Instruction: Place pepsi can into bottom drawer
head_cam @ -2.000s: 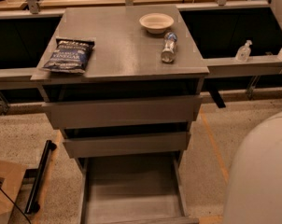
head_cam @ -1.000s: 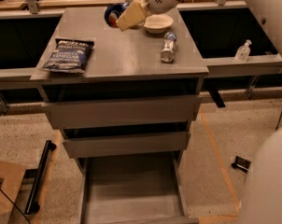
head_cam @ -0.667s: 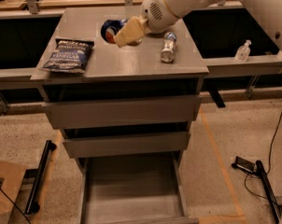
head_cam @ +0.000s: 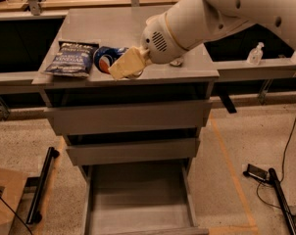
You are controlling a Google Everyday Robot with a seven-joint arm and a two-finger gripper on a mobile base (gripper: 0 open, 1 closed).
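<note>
The pepsi can [head_cam: 106, 58], dark blue with its logo showing, is held on its side in my gripper [head_cam: 119, 65]. The gripper's tan fingers [head_cam: 126, 65] are shut on the can. They hold it over the front edge of the grey cabinet top [head_cam: 109, 26], just right of the chip bag. My white arm [head_cam: 221, 13] reaches in from the upper right. The bottom drawer [head_cam: 138, 199] is pulled out below, a long shallow grey tray with a bare flat bottom. The two upper drawers [head_cam: 128, 116] are pushed in.
A dark blue chip bag [head_cam: 72, 58] lies at the front left of the cabinet top. A small clear bottle [head_cam: 255, 54] stands on the ledge at right. A black bar [head_cam: 42, 185] lies on the floor at left, cables and a black tool [head_cam: 265, 177] at right.
My arm has swung down and forward with the can, from the back of the cabinet top to its front edge. The bowl and water bottle are now hidden behind the arm.
</note>
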